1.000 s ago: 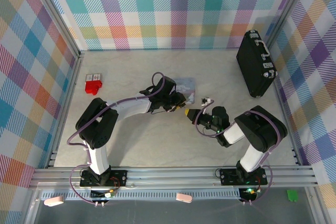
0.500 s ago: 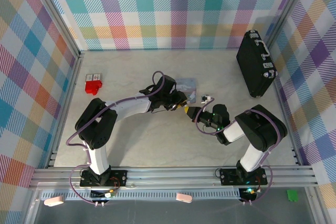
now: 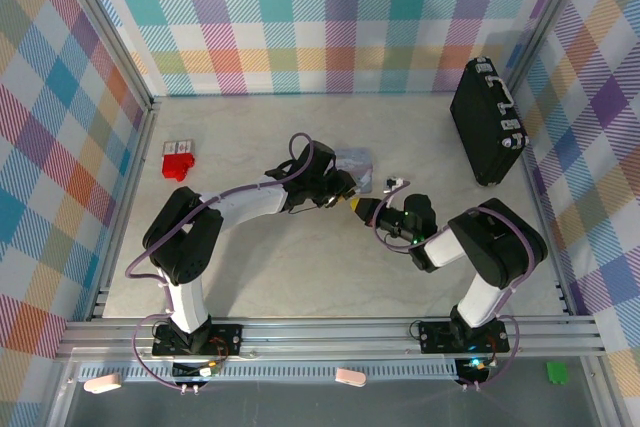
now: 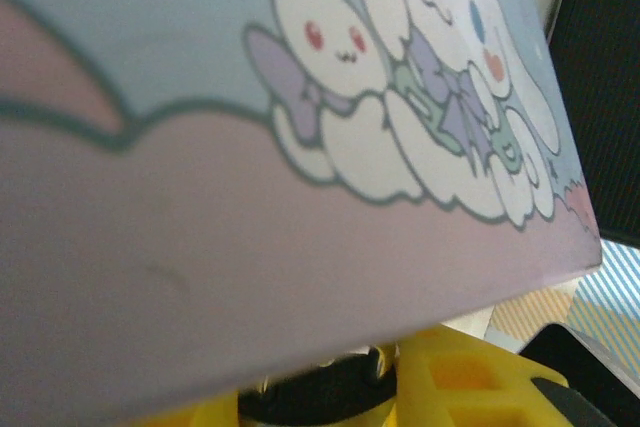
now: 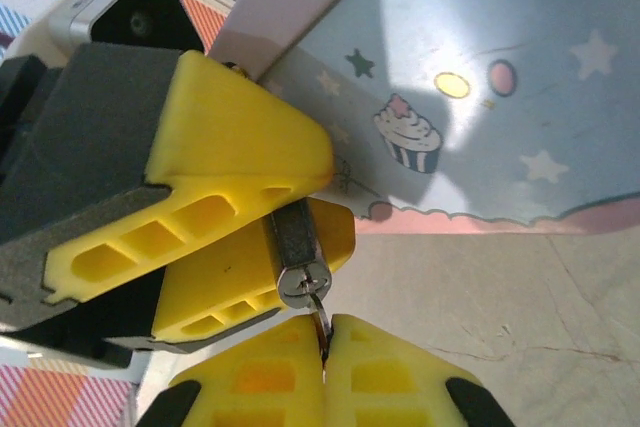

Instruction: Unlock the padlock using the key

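Padlock is being clamped in left gripper. Key is being pinched in right gripper; purely axial twisting advised.

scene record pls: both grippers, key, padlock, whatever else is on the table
left gripper: shut on padlock
right gripper: shut on key
key: blade tip at the padlock's silvery end, apparently entering the keyway
tin: just behind both grippers, mid-table
briefcase: far right, by the wall
red block: far left
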Controlling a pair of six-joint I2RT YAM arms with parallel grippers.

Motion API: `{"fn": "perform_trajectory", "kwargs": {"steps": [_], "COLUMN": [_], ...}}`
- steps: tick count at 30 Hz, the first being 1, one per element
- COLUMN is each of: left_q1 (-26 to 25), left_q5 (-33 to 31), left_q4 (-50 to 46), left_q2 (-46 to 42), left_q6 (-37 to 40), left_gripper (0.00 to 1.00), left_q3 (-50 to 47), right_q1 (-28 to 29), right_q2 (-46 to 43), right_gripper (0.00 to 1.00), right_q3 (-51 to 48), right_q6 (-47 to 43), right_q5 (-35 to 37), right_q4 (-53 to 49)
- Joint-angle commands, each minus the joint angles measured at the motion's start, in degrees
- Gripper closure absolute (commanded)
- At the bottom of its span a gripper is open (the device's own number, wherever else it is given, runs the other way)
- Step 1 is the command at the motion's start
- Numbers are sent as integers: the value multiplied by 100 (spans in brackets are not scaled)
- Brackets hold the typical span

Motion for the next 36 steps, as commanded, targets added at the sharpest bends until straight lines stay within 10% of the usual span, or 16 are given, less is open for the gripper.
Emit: {"fn": "perform_trajectory", "kwargs": {"steps": [1, 16, 36], "left_q1": [-464, -403, -267], "left_q5": [959, 789, 828], "left_q4": [-148, -19, 375], "left_q2": [65, 74, 109], "left_q6": [-51, 50, 32], "left_gripper": [91, 92, 92], "left_q3": [67, -168, -364], "right_q1": [111, 95, 64], "right_q2": [-17, 220, 289], "right_gripper": [100, 100, 100], "right_q3": [651, 533, 494], "right_q6": [571, 2659, 3023], "right_q5": [31, -294, -650], "right_q4": [1006, 1005, 1001]}}
